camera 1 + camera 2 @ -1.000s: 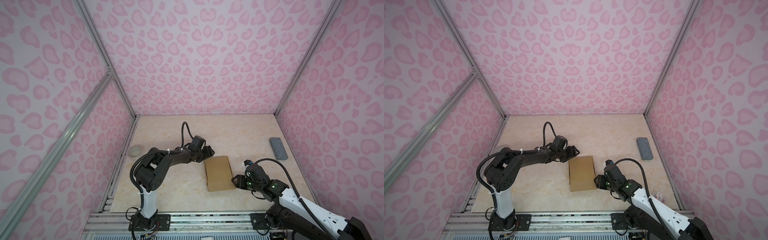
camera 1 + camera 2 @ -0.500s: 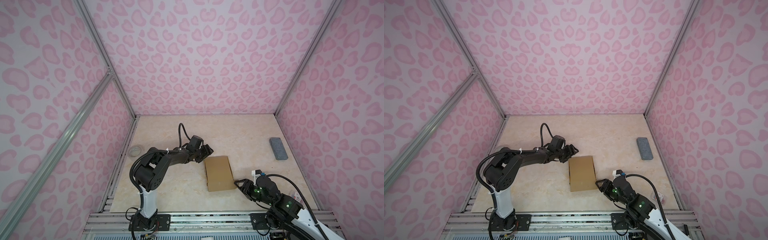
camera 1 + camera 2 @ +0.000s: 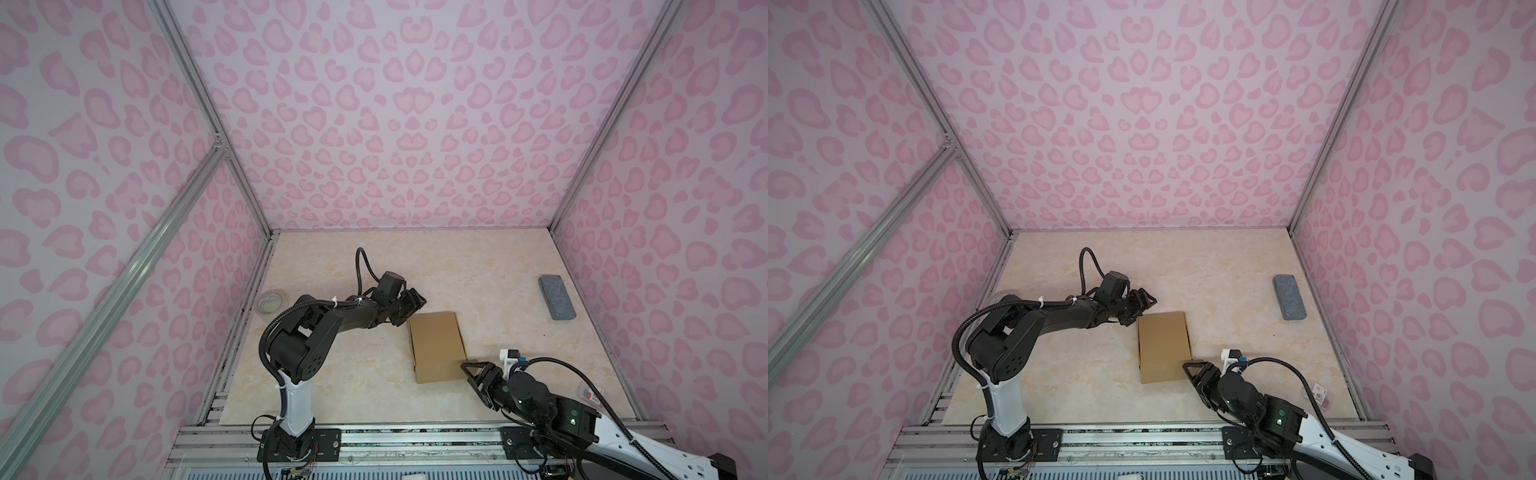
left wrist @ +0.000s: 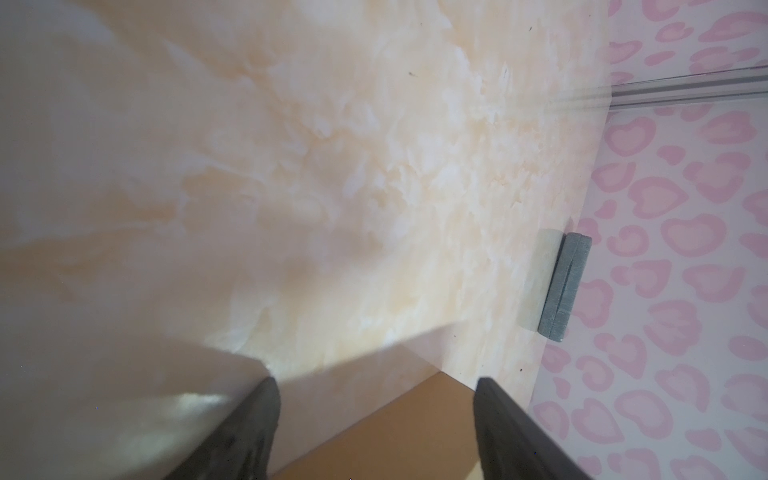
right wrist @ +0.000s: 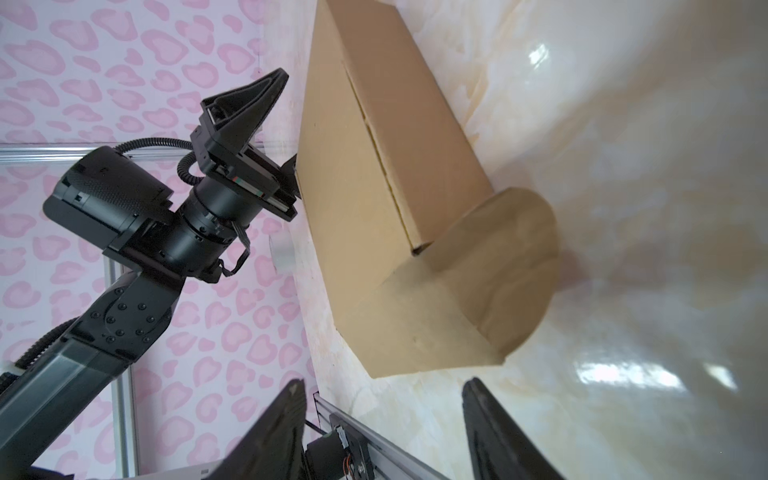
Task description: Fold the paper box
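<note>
The paper box (image 3: 436,347) (image 3: 1163,347) lies on the table as a flat brown folded carton. In the right wrist view the paper box (image 5: 374,208) shows a rounded flap (image 5: 511,266) sticking out at its near-right corner. My left gripper (image 3: 410,304) (image 3: 1140,304) is open at the box's far-left corner, and that corner of the box (image 4: 395,432) shows between its fingers. My right gripper (image 3: 478,376) (image 3: 1198,374) is open just short of the flap, with only bare table between the fingers of the right gripper (image 5: 382,386).
A grey block (image 3: 557,297) (image 3: 1288,297) (image 4: 565,286) lies by the right wall. A clear tape roll (image 3: 270,301) sits at the left wall. A small packet (image 3: 592,395) lies near the front right. An aluminium rail (image 3: 415,436) runs along the table's front edge.
My right arm has dropped back toward the front rail and its jaws have spread wider beside the box's near-right corner. The left gripper has hardly moved.
</note>
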{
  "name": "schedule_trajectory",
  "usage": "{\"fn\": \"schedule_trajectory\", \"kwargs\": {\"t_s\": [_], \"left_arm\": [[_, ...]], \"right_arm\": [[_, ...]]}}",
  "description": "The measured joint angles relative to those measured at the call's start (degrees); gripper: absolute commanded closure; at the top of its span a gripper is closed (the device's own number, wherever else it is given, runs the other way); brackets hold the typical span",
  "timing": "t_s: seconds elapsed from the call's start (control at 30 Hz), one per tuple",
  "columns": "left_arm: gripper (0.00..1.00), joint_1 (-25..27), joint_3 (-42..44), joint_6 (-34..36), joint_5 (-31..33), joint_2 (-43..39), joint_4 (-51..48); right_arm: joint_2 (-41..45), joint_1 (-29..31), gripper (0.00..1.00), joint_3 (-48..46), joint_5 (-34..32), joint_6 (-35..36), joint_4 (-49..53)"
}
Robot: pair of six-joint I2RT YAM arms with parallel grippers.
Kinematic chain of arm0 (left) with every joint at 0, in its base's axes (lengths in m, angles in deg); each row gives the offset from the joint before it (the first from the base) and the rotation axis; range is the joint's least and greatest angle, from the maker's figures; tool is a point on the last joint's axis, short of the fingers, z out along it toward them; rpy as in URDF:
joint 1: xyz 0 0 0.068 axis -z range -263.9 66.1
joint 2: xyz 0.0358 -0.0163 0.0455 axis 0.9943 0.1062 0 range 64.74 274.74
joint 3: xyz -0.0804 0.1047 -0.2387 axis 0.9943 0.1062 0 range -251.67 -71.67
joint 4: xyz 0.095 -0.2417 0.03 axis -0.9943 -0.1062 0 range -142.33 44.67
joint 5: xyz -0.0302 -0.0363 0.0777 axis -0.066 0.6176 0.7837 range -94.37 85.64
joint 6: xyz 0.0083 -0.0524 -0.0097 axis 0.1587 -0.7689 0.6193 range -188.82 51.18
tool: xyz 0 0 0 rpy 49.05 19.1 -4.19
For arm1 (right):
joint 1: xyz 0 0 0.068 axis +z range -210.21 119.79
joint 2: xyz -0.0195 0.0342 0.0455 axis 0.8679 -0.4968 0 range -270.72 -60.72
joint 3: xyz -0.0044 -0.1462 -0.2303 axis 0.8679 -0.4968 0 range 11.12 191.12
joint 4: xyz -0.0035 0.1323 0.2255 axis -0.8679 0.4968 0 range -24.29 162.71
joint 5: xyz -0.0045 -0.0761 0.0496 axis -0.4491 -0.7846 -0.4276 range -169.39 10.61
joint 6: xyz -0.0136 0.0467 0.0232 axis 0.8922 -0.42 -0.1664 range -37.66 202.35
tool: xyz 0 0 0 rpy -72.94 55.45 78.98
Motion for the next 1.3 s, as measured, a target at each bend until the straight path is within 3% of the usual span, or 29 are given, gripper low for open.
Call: {"fn": "schedule_trajectory", "kwargs": {"t_s": [0.3, 0.67, 1.0, 1.3], "left_arm": [[0.22, 0.07, 0.09, -0.57, 0.28, -0.15, 0.04], [0.22, 0.15, 0.44, -0.63, 0.44, -0.17, 0.57], [0.22, 0.50, 0.44, -0.57, 1.16, -0.17, 0.57], [0.22, 2.34, 0.66, 0.57, 5.64, -0.70, 0.52]], "right_arm": [[-16.48, 0.63, 0.37, 6.12, -0.98, 0.24, -0.39], [-20.02, 1.31, 0.37, 5.62, -1.49, 0.22, -5.11], [-20.79, 0.09, 0.54, 5.05, -2.49, 3.28, -11.34], [-19.82, -1.31, 0.60, 5.05, -2.45, 5.25, -14.08]]}}
